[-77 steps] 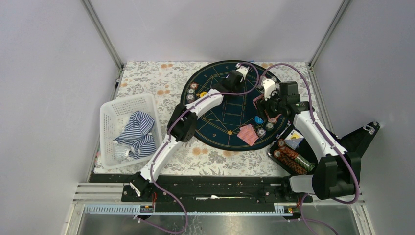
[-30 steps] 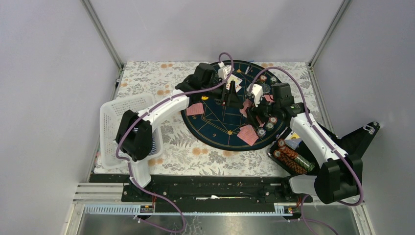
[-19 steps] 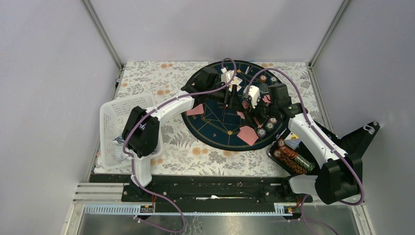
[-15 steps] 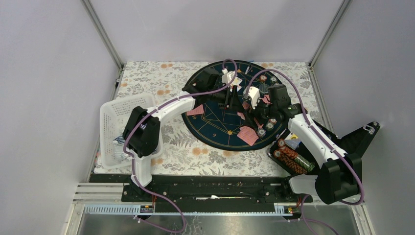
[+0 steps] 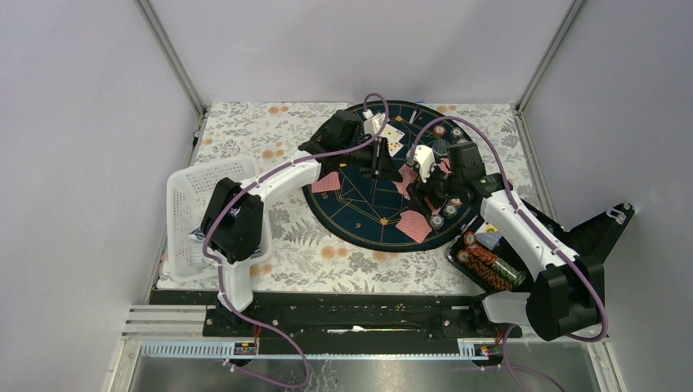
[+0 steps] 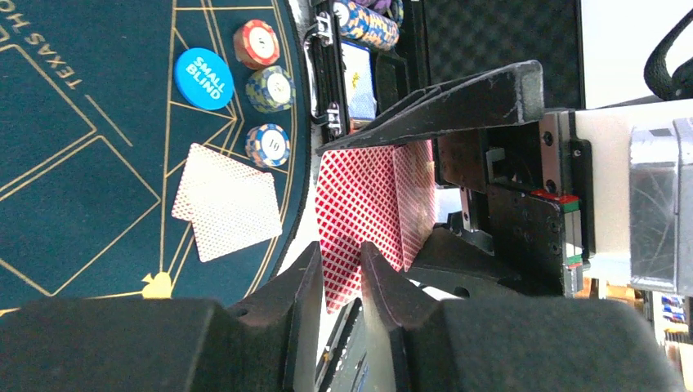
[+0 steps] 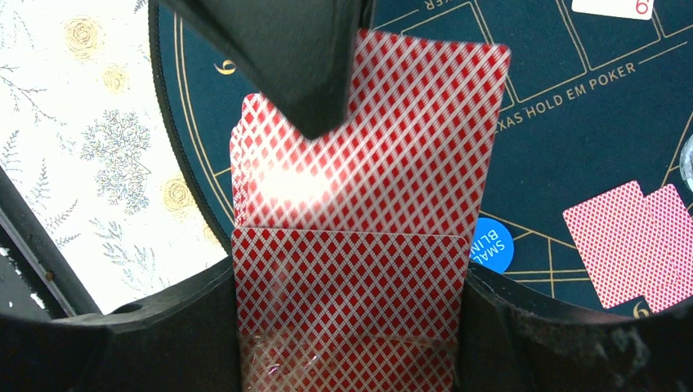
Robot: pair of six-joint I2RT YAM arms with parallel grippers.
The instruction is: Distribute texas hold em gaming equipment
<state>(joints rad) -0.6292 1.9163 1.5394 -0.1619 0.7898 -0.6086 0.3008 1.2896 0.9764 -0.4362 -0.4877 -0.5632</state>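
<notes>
Above the round blue mat, the left gripper stands narrow-jawed either side of one red-backed card — biting or not, I cannot tell — which juts toward it from the deck clamped in the right gripper.

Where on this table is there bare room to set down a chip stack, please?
Free: floral tablecloth between white mesh basket and round dark blue mat, plus its far-left corner. Crowded: mat's right side, with poker chips, red-backed cards, left gripper, right gripper.
</notes>
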